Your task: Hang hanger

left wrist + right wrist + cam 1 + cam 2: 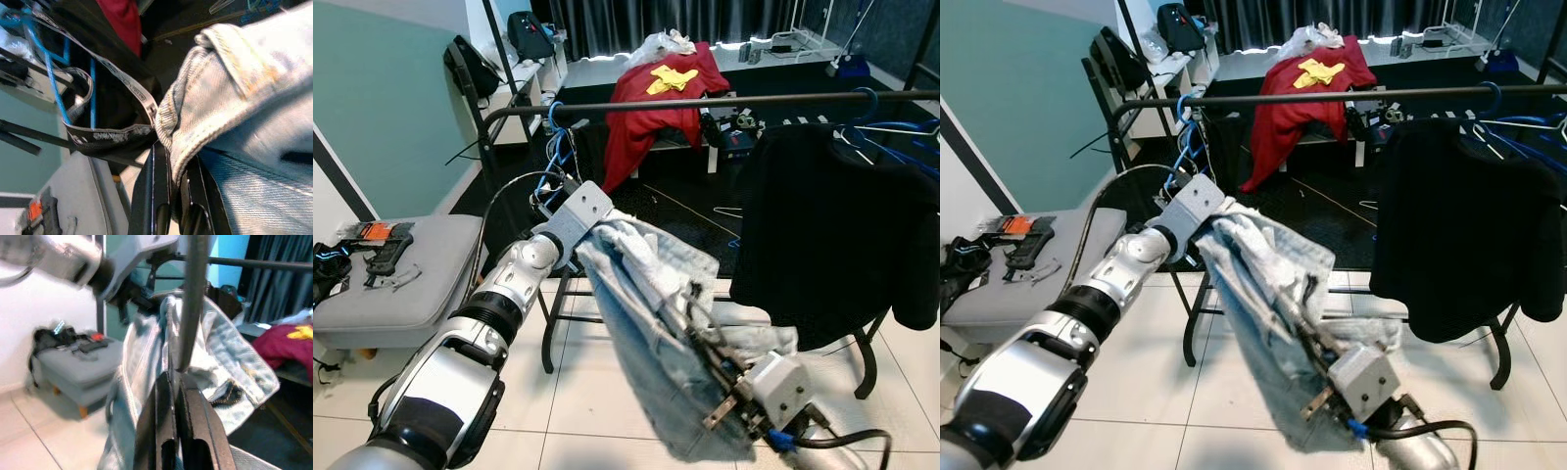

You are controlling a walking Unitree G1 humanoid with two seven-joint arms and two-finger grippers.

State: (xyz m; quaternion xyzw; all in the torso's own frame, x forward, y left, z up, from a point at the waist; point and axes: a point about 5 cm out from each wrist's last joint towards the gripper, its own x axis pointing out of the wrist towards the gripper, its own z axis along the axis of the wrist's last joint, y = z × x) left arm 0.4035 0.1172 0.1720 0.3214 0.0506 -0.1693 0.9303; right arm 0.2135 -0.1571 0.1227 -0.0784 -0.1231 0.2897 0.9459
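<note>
Both arms hold a pale blue denim garment (pixel 651 333) stretched in the lower centre of the left eye view, below the black clothes rail (pixel 724 104) that crosses the upper half. The left gripper (pixel 168 196), at centre left just beneath the rail's left end, has its black fingers (pixel 149 196) pinched together on the thick, stitched denim hem. The right gripper (pixel 173 431), at lower right, is clamped on a thin dark bar, possibly the hanger, rising from between its fingers. The hanger itself cannot be made out with certainty; it appears buried in the denim folds.

Step in hand, as judged: carrying the garment up to the rail, not yet hooked. The next move calls for raising the hook end over the round rail into the free stretch between the blue wire hangers (pixel 558 147) at upper left and the limp black garment (pixel 832 225) at right.

The denim is stiff, faded, heavily creased.
</note>
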